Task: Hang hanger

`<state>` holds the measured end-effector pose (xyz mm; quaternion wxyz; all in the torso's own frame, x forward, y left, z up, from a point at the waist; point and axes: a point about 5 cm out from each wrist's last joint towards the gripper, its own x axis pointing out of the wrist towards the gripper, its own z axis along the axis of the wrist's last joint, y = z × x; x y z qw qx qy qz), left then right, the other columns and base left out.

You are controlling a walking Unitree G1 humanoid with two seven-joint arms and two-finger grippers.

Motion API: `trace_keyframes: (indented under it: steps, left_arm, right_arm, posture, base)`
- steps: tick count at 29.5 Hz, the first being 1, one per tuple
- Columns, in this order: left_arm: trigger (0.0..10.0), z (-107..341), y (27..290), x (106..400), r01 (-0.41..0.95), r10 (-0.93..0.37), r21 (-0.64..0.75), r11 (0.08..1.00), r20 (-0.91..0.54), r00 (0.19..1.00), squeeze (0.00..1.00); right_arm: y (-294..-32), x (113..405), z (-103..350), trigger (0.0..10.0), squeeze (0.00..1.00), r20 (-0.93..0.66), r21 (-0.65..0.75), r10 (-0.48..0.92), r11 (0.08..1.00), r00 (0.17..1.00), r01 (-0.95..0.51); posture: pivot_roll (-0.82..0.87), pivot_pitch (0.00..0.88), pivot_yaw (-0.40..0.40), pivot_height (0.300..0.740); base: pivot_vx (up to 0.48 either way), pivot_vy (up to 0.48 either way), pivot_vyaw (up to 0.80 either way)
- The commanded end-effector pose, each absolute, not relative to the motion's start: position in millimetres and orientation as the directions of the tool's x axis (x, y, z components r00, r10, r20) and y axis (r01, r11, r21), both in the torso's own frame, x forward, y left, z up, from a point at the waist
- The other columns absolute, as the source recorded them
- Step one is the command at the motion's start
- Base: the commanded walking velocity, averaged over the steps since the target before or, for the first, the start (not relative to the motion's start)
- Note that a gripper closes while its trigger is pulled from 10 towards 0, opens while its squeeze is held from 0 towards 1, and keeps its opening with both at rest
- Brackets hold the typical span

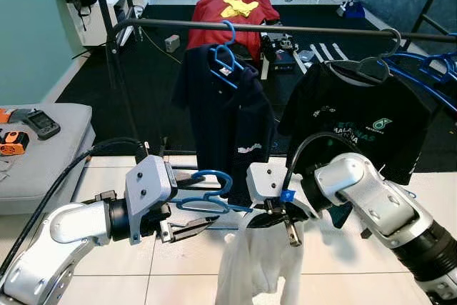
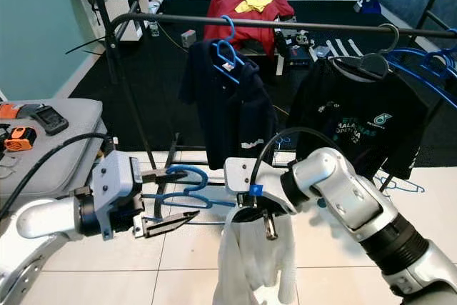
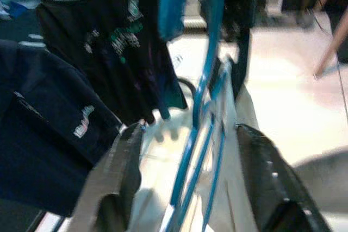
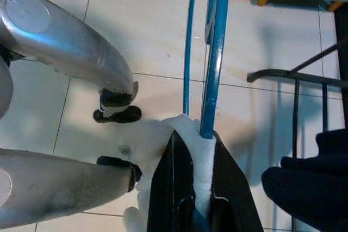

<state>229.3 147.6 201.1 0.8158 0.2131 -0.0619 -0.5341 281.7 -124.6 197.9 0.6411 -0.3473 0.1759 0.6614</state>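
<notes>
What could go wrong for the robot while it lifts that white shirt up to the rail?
The right gripper pinches hanger and white shirt at a single spot, so the blue hanger might tip or slip free. The left gripper is open around it, giving little support. The navy shirt hangs close and could snag.

Your right gripper point(image 1: 283, 221) pinches the blue hanger point(image 1: 207, 198) where the white garment point(image 1: 251, 269) drapes from it, low before the clothes rail point(image 1: 285, 29). Your left gripper point(image 1: 187, 213) (fingers parted) brackets the hanger's hook end, near the navy shirt point(image 1: 225, 119).
</notes>
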Motion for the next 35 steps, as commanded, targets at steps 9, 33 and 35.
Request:
trace_keyframes:
  steps: [9,33,35]
  left_arm:
    - [0.0,195,156,230,0.844,-0.876,0.458,0.279,-0.239,0.419,0.0]
    - [0.0,192,128,233,0.802,-0.877,0.423,0.422,-0.034,0.48,0.0]
    - [0.0,194,123,233,0.801,-0.876,0.402,0.444,0.009,0.481,0.0]
  right_arm:
    - [-126,286,206,10.0,0.0,-0.69,-0.251,0.718,-0.123,0.089,-0.96]
    - [-118,298,237,10.0,1.0,-0.476,-0.317,0.87,-0.036,0.126,-0.948]
    - [-119,299,238,10.0,1.0,-0.468,-0.323,0.874,-0.034,0.129,-0.946]
  posture:
    - [-0.13,0.065,0.017,0.74]
    - [-0.11,0.074,-0.008,0.74]
    - [-0.1,0.075,-0.012,0.74]
  base:
    - [0.0,0.0,0.0]
    - [0.0,0.0,0.0]
    - [0.0,0.0,0.0]
